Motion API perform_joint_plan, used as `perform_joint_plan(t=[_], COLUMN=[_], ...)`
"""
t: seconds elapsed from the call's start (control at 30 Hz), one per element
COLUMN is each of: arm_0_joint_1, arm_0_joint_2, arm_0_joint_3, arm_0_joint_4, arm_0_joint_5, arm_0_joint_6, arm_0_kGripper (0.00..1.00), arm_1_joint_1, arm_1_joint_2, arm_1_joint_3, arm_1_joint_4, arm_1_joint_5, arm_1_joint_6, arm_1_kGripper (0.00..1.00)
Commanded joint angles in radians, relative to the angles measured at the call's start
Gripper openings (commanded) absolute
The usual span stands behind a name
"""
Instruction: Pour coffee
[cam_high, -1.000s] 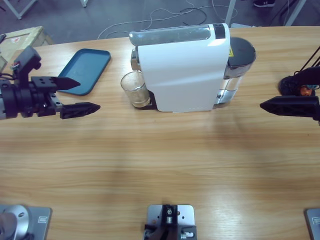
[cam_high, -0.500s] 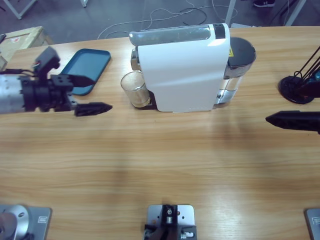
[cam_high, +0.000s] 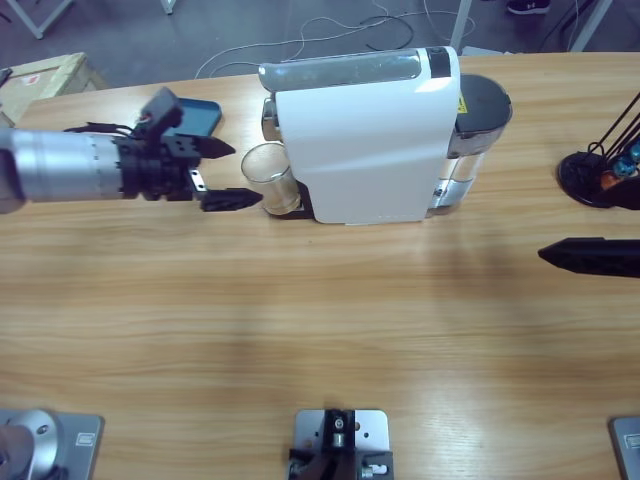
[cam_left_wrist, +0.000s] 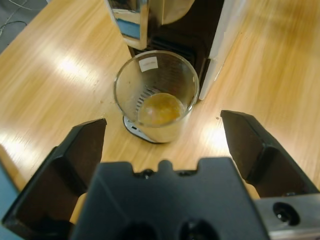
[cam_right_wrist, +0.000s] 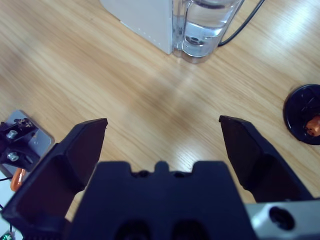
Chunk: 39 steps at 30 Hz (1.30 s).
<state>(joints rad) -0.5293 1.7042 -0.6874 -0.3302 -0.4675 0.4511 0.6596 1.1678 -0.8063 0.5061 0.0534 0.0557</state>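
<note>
Glass (cam_high: 270, 178) stands on the drip tray at the machine's (cam_high: 365, 135) left end, coffee (cam_left_wrist: 160, 108) a shallow amber layer in its bottom. Left gripper (cam_high: 228, 175) spread wide, jaws just reaching either side of the glass, apparently not touching. Right gripper (cam_right_wrist: 162, 135) spread too, empty, well right of the machine. Risk: closing off-centre could shove the glass against the machine, tip it and spill. Blue tray (cam_high: 200, 116) left of the machine.
</note>
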Motion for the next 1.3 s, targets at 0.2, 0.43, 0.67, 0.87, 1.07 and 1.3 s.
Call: perform_joint_plan(t=[0.2,0.43,0.67,0.87,1.07,1.3], arm_0_joint_1=[-0.02,-0.024,-0.033,-0.035,-0.012,0.206], arm_0_joint_2=[0.184,0.233,0.251,0.233,0.125,-0.049], arm_0_joint_3=[-0.06,-0.061,-0.064,-0.039,0.03,0.072], arm_0_joint_4=[-0.107,-0.175,-0.196,-0.196,-0.196,-0.184], arm_0_joint_5=[-0.043,-0.059,-0.094,-0.086,-0.041,0.196], arm_0_joint_6=[-0.002,-0.014,-0.029,-0.024,-0.029,-0.129], arm_0_kGripper=[0.991,0.977,0.493,0.0,0.0,0.0], arm_1_joint_1=[0.009,0.009,0.009,0.009,0.009,0.009], arm_1_joint_2=[0.027,0.035,0.058,0.05,0.02,-0.085], arm_1_joint_3=[-0.01,-0.01,-0.031,-0.023,-0.032,-0.022], arm_1_joint_4=[0.012,0.009,0.003,0.003,0.011,0.069], arm_1_joint_5=[0.028,0.028,0.028,0.028,0.023,0.016], arm_1_joint_6=[0.01,0.01,0.01,0.01,0.009,0.01], arm_1_kGripper=[1.0,1.0,1.0,1.0,1.0,1.0])
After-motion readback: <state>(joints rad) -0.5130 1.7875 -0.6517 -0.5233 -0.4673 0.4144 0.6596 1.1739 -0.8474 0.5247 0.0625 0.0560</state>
